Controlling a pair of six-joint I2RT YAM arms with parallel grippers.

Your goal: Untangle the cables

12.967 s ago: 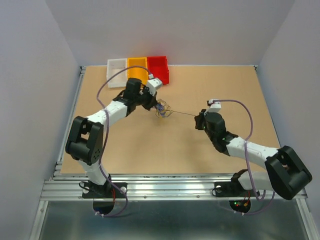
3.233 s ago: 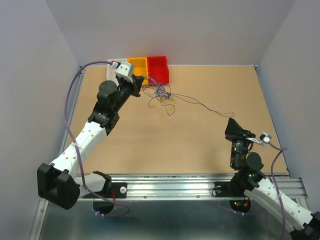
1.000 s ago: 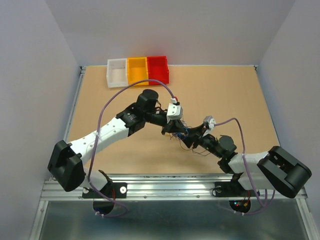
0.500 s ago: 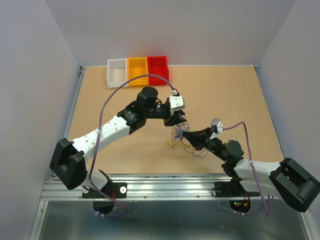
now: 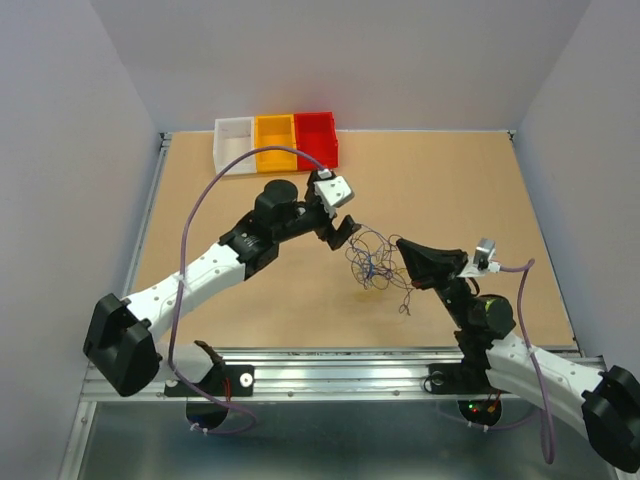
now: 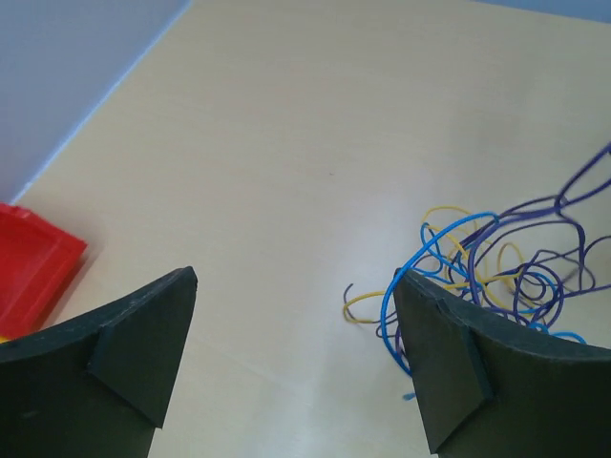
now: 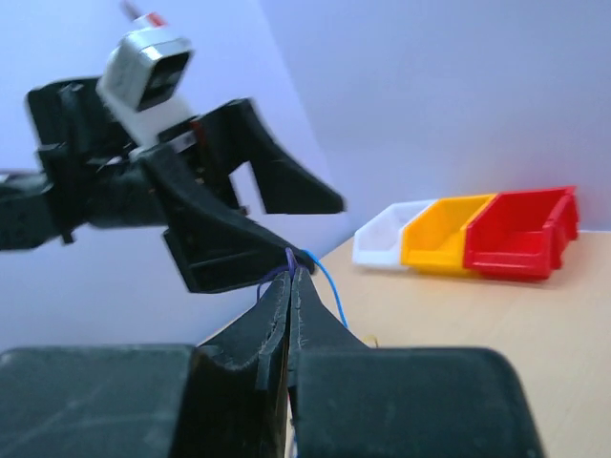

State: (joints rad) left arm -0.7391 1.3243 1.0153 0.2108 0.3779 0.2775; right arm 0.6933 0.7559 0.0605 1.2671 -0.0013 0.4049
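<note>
The cables [image 5: 374,263] are a loose knot of thin blue, purple and yellow wires hanging just above the table middle. My right gripper [image 5: 402,243] is shut on a purple and a blue strand [image 7: 325,279] at its fingertips [image 7: 291,261], holding the bundle lifted. My left gripper [image 5: 347,231] stands open just left of the knot with nothing between its fingers. In the left wrist view the cables [image 6: 489,267] curl beside and partly behind the right finger [image 6: 449,353], while the gap of the left gripper [image 6: 294,277] shows mostly bare table.
Three small bins stand in a row at the far left edge: white [image 5: 233,146], yellow [image 5: 274,142], red [image 5: 316,138]. The tan table [image 5: 460,180] is bounded by grey walls and a metal rail at the near edge.
My left gripper has opened, let go of the cables and moved up. My right gripper has shut on strands and lifted them.
</note>
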